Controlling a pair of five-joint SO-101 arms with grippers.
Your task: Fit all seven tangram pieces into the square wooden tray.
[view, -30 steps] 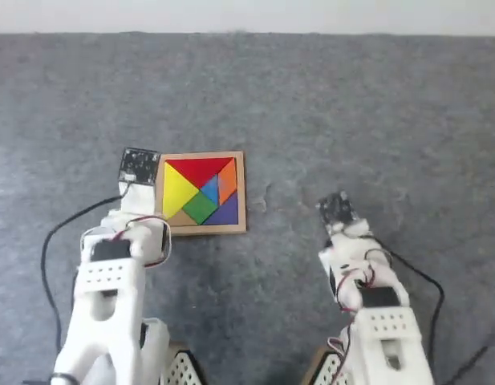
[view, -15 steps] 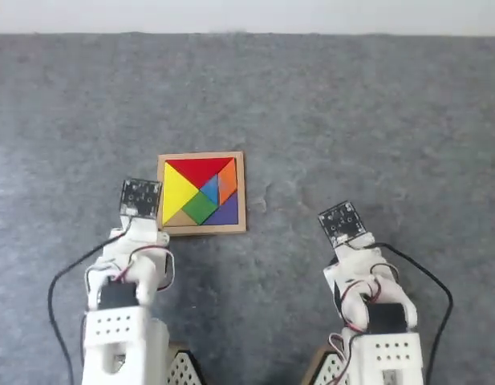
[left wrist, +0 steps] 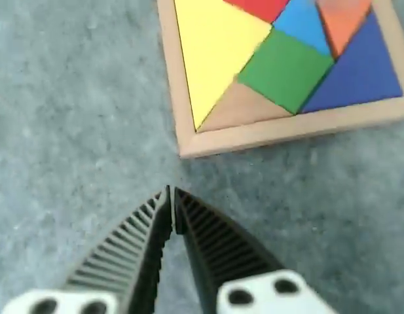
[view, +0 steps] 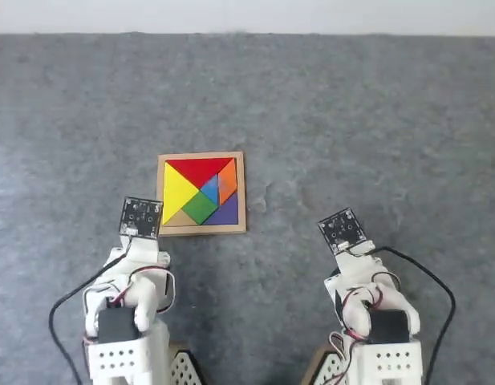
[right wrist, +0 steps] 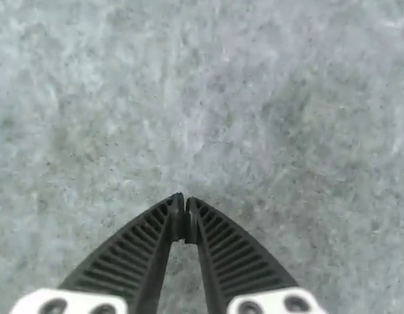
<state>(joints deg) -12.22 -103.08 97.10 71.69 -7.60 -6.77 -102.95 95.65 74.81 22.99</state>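
Pulled back from the filled wooden tray (view: 203, 229), the left gripper (left wrist: 170, 191) and right gripper (right wrist: 183, 197) sit closed over grey carpet (view: 367, 104), with a pale wall (view: 247, 14) beyond.

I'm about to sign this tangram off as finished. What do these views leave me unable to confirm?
- Left wrist view: the red piece and the orange piece are cut off by the picture's edge, and the orange one is blurred.
- High view: the seams between pieces in the tray are too small to tell whether every piece sits flush.
- High view: the tray's depth, seen from straight above.
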